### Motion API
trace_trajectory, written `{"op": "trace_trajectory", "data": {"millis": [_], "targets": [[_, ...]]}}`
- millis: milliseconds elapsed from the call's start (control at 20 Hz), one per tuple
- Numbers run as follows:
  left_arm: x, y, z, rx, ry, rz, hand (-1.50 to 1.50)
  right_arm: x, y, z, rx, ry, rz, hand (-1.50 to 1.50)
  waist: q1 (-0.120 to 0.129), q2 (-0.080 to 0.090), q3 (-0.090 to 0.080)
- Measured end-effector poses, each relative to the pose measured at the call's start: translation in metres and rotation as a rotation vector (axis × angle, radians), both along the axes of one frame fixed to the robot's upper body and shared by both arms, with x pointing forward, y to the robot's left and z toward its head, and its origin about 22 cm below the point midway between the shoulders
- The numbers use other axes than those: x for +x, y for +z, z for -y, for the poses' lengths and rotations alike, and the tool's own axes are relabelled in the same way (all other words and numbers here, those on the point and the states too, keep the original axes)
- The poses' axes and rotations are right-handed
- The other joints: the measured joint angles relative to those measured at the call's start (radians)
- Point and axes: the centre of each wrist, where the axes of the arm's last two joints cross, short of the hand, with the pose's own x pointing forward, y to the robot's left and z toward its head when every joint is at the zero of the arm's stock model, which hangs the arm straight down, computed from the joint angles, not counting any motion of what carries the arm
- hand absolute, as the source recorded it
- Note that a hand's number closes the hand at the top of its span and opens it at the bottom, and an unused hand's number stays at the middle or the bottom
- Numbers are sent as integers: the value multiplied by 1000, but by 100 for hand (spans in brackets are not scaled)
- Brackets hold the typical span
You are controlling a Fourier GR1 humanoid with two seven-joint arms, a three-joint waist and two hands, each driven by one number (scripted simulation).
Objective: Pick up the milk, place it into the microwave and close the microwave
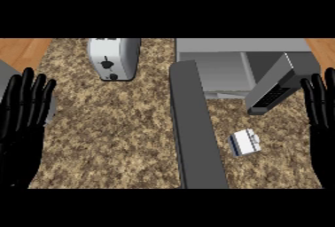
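Note:
The milk is a small white carton with a blue side, lying on the speckled counter at the right, in front of the microwave. The microwave stands at the back right with its cavity showing. Its grey door swings out toward me as a long bar left of the milk. My right hand rests open at the right edge, fingers up, a short way right of the milk. My left hand rests open at the left edge, far from the milk. Neither hand touches anything.
A silver toaster stands at the back left of the counter. The microwave's control panel side juts out above the milk. Wooden floor shows beyond the counter's corners.

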Motion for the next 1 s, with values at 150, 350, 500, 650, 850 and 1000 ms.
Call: {"op": "trace_trajectory", "data": {"millis": [150, 350, 500, 650, 850, 1000], "targets": [[3, -1, 6, -10, 10, -16, -150, -16, -1, 5, -8, 2, -13, -150, 3, 2, 2], [-2, -14, 14, -68, 45, -60, -150, -36, -7, 10, -18, 38, -75, -150, 3, 2, 3], [-9, -27, 16, -178, 62, -117, -150, -48, -14, 14, -11, 83, -157, -150, 4, 3, 3], [-23, -40, 20, -238, 66, -145, -150, -55, -20, 20, -2, 102, -199, -150, 7, 2, 3], [-41, -55, 24, -268, 72, -155, -150, -63, -34, 18, 3, 106, -239, -150, 10, 3, 4], [-57, -67, 23, -281, 71, -161, -150, -64, -46, 26, 9, 94, -259, -150, 12, 3, 4]]}}
